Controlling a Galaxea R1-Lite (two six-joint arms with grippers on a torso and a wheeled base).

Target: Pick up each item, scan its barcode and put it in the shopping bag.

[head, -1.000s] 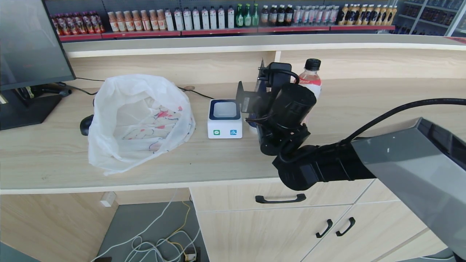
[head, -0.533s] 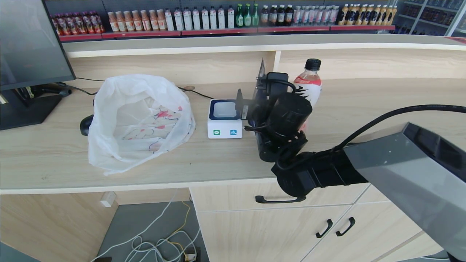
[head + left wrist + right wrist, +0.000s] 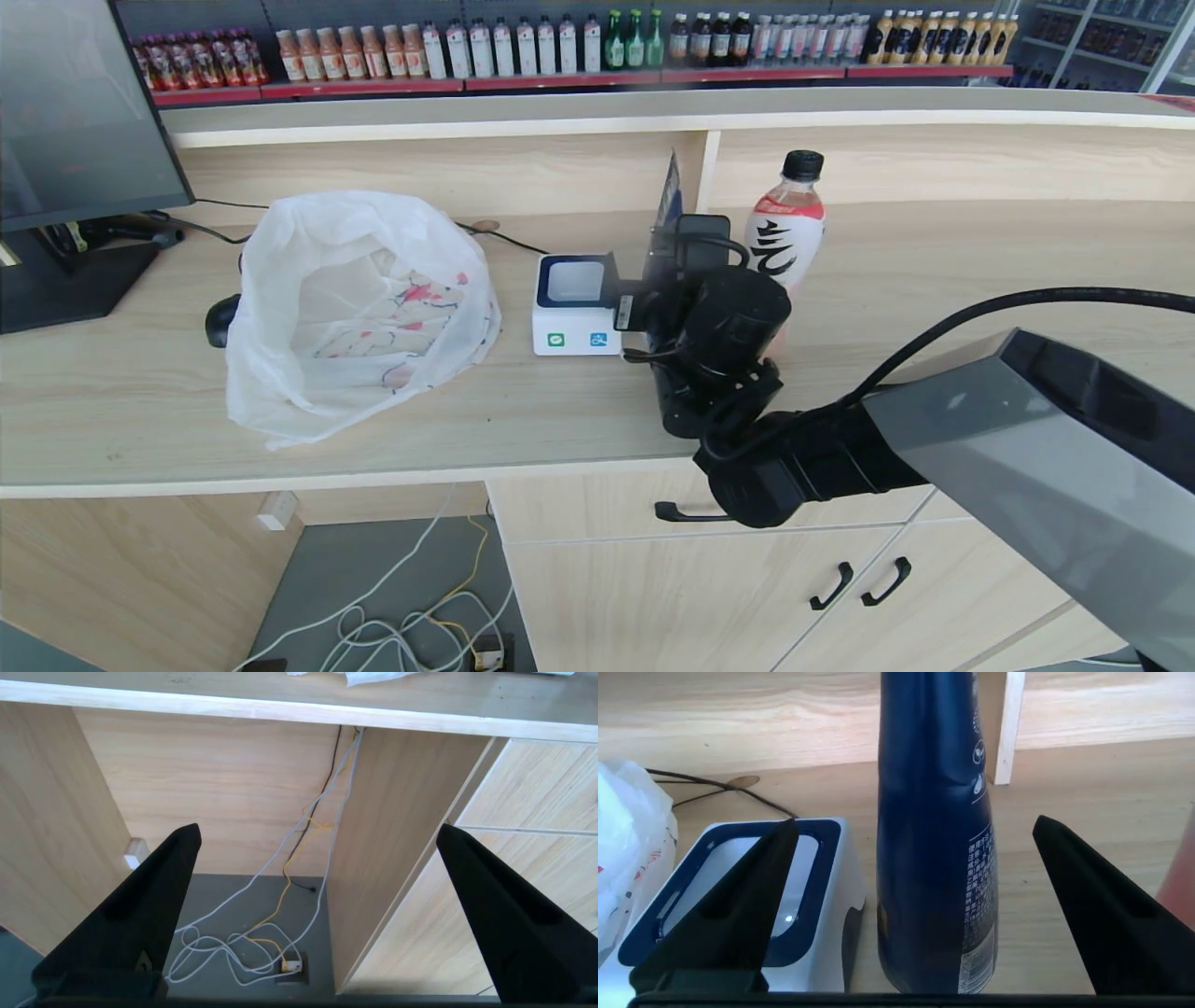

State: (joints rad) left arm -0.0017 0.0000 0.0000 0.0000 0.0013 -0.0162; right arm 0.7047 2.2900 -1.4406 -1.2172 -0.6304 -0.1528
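A tall dark blue pack [image 3: 934, 831] stands upright on the wooden counter [image 3: 140, 392], its top edge [image 3: 670, 191] rising behind my right wrist. My right gripper [image 3: 915, 826] is open, one finger on each side of the pack, and I see no contact. In the head view that gripper [image 3: 644, 271] hovers just right of the white scanner [image 3: 576, 303]. A clear bottle [image 3: 786, 238] with a black cap stands to the right. The white shopping bag [image 3: 355, 308] lies open at the left. My left gripper [image 3: 318, 831] hangs open and empty in front of the counter, at about the height of its top.
A monitor [image 3: 79, 112] on its stand fills the counter's far left, and a black mouse [image 3: 220, 320] lies beside the bag. A raised wooden back wall [image 3: 420, 168] runs behind the counter. Drawers [image 3: 719, 560] sit beneath, and loose cables [image 3: 271, 924] lie on the floor.
My right arm has lowered a little, uncovering more of the clear bottle. The blue pack, scanner and bag have stayed in place.
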